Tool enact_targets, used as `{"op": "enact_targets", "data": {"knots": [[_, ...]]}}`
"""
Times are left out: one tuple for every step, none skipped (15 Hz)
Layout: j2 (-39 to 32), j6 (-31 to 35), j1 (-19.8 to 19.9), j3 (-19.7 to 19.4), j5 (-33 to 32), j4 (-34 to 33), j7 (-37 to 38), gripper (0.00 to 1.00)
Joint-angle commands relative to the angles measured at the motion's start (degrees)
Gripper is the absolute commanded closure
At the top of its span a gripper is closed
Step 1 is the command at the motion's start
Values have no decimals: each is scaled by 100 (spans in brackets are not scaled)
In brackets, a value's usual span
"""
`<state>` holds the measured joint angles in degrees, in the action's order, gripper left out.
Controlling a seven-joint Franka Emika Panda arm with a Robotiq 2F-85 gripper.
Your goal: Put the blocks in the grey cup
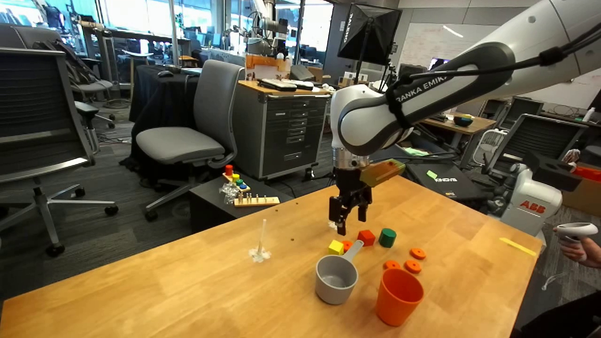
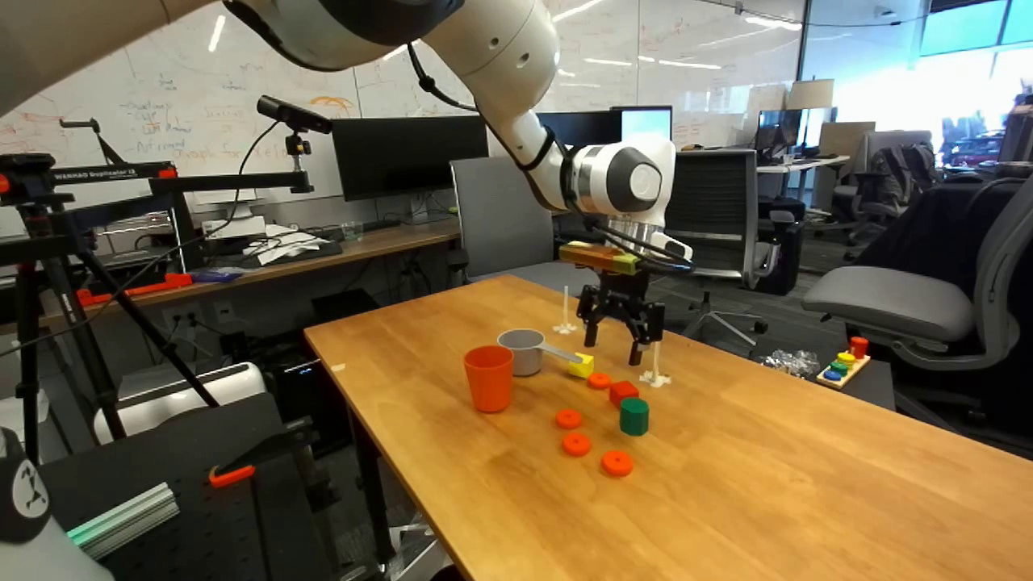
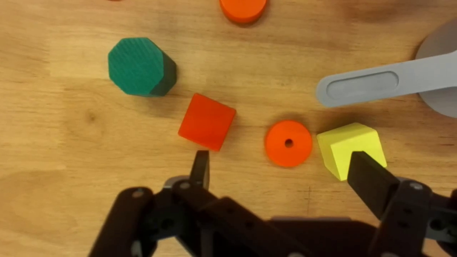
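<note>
White arm (image 1: 535, 35), black cable (image 1: 551, 56), EMIKA lettering (image 1: 428, 86), black jaws

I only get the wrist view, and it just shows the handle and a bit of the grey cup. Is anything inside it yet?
Observer: Nothing that I can see: an exterior view looks into the grey cup, and its bottom shows bare.
Operator: Are there other cups hiding from me?
Observer: Yes, in both exterior views an orange-red cup stands near it.
Operator: Uh-oh, could I bump something?
Observer: Maybe. In an exterior view, a thin pale stick stands up, looking close to the gripper.
</note>
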<state>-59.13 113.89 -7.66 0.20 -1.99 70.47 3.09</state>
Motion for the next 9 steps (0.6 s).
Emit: {"op": "enact_targets", "data": {"knots": [[-141,-188,-75,98,-97,-443,-131,0],[-143,-157,-113,120,-111,-478,-165,0],[-140,-101,-182,140,-135,-469,-178,0],[-138,-108,-209,184,-118,-483,-234,0],[-165,-80,-243,234,-87,-497,-258,0],[-205,-39,-280,289,-63,-483,-296,0],[-247,-22,-322,328,-57,-478,-322,0],[-318,-27,-355,369,-45,-500,-342,0],[-408,-47,-388,403,-41,-534,-362,0]]}}
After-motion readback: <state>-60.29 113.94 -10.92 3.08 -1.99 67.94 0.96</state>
